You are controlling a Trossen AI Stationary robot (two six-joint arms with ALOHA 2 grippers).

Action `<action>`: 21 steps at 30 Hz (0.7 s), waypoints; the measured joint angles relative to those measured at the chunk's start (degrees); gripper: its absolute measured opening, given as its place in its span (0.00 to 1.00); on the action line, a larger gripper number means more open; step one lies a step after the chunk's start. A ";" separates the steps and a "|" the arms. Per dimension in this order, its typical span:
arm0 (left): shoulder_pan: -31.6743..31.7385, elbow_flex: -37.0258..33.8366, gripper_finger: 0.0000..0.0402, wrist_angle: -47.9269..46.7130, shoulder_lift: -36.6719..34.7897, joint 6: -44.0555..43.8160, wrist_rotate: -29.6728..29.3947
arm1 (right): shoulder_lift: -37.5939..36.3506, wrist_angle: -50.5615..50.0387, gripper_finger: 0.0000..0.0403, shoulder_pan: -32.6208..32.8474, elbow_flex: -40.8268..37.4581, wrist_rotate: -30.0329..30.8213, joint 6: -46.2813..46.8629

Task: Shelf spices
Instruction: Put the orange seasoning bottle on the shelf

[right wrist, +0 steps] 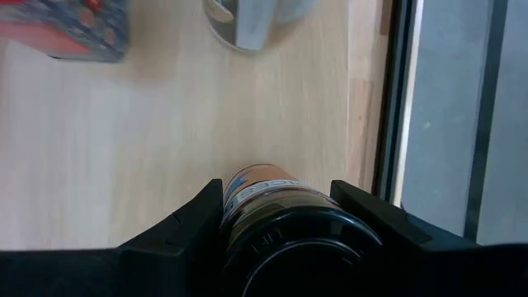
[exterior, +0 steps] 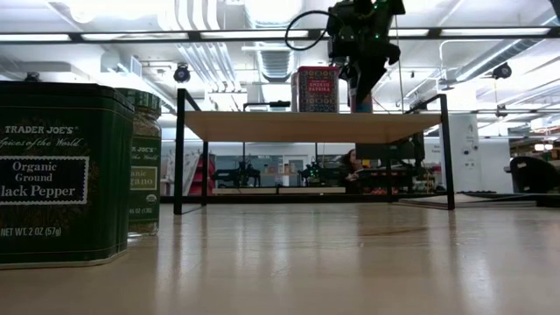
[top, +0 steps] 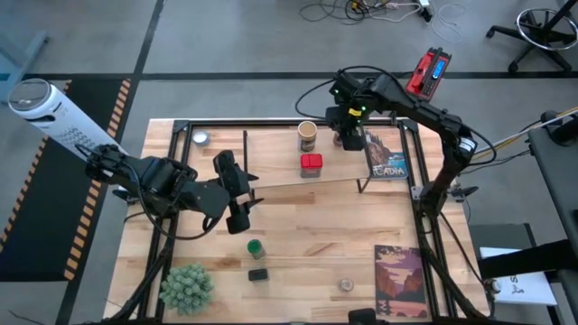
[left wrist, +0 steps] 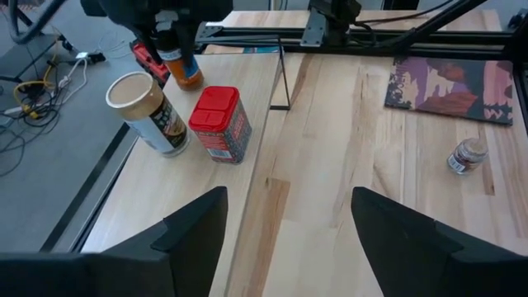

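The shelf (top: 271,181) spans the table's far half. On its board stand a tan cylinder (top: 307,135) and a red square tin (top: 312,164); a small pale jar (top: 200,138) stands on the tabletop left of the shelf. My right gripper (top: 348,137) is over the board, right of the cylinder, shut on a dark-lidded brown jar (right wrist: 262,188). My left gripper (top: 246,191) hangs open above the table's middle with nothing between its fingers (left wrist: 198,223). A green-lidded jar (top: 256,247) and a dark square tin (top: 258,273) stand upright on the tabletop nearer the front. My right gripper pinches the brown jar at its dark lid end (right wrist: 239,227) between its two fingers, one on each side. The fingers come steeply from above, slanting. The jar hangs upright below them (left wrist: 185,73). Whether its base rests on the shelf board, I cannot tell.
A picture-cover book (top: 386,155) lies on the tabletop right of the shelf, beside the held jar. Another book (top: 400,280), a small jar (top: 345,285) and a fuzzy green plant ball (top: 187,287) lie near the front edge. The shelf's black uprights (top: 245,153) stand at its two ends.
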 joint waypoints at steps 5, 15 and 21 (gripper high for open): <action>0.00 0.00 0.61 -0.93 0.00 -0.51 -0.02 | 0.76 0.73 0.47 -0.06 -0.02 1.30 -1.08; 0.00 0.00 0.62 -1.64 0.00 -0.71 -0.04 | 0.81 1.02 0.47 -1.03 -0.02 0.87 -0.54; 0.00 0.00 0.61 -1.64 0.00 -0.93 -0.03 | 0.81 1.02 0.47 -1.01 -0.02 0.85 -0.24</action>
